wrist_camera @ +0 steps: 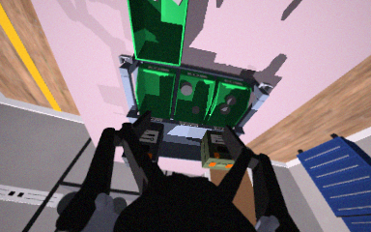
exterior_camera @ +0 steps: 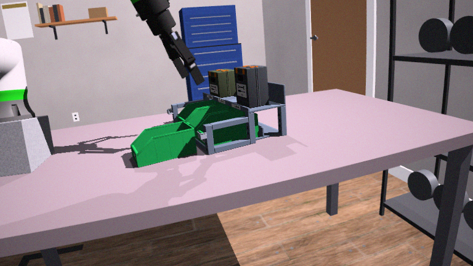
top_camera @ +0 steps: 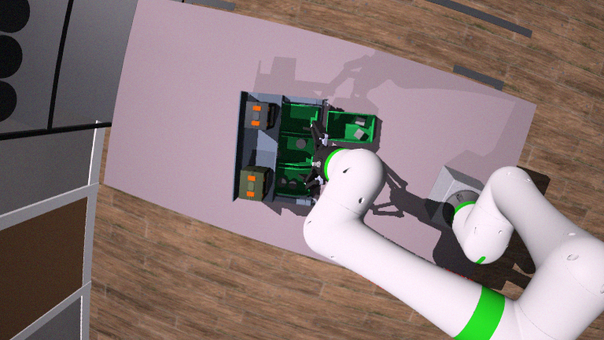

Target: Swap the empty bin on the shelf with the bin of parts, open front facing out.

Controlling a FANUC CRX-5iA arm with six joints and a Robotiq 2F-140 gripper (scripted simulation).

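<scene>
The green open bin with grey parts stands on the table right in front of the grey shelf; it also shows in the side view and the wrist view. Three green bins sit in the shelf's lower level. The empty bin is the end one, directly behind the table bin. The middle bin and the far-end bin hold round parts. My gripper is open and empty, tilted, in the air above the shelf's front edge near the middle bin.
A dark grey box and an olive box stand on the shelf's top board. The robot's grey pedestal is at the table's left end. A dark rack with round weights stands to the right of the table.
</scene>
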